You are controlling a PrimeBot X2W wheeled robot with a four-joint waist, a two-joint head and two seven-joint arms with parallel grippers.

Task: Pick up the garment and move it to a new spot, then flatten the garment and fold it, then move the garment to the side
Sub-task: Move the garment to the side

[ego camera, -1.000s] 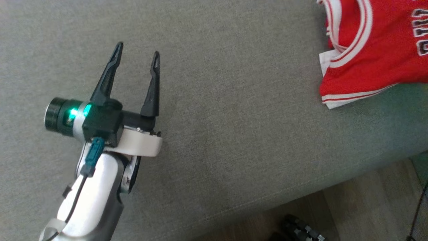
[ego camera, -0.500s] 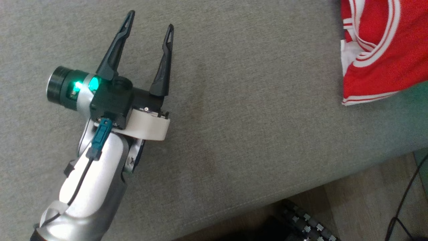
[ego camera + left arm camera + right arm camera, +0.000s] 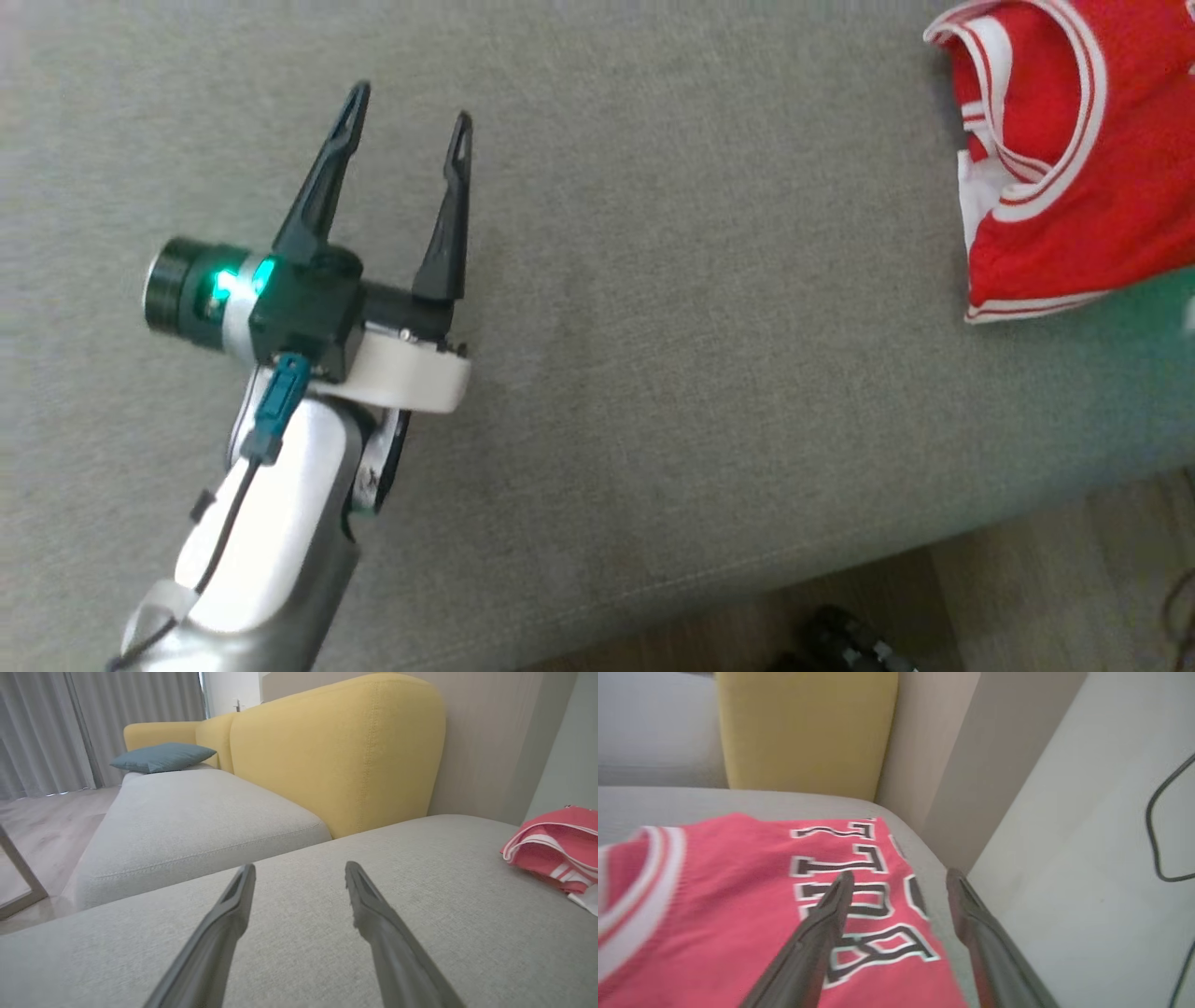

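Note:
The garment (image 3: pixel 1055 187) is a red jersey with white trim and black lettering, lying folded at the right end of the grey sofa cushion (image 3: pixel 709 308). My left gripper (image 3: pixel 409 105) hovers open over bare cushion, well to the left of the garment and holding nothing. In the left wrist view its gripper (image 3: pixel 300 868) points along the cushion, with the garment (image 3: pixel 556 844) off to the right. In the right wrist view my right gripper (image 3: pixel 900 875) stands open just above the garment (image 3: pixel 738 896), over its lettering near the cushion's right edge, with nothing between the fingers.
A yellow sofa back (image 3: pixel 336 751) rises behind the cushion, with a teal pillow (image 3: pixel 161 757) on the far seat. The cushion's front edge (image 3: pixel 747 569) drops to a wooden floor (image 3: pixel 1046 607). A black cable (image 3: pixel 1162 826) lies on the pale surface to the right of the cushion.
The head camera has shifted, so the whole picture has slid. My left gripper has stayed open over the cushion. The garment still lies at the cushion's right end.

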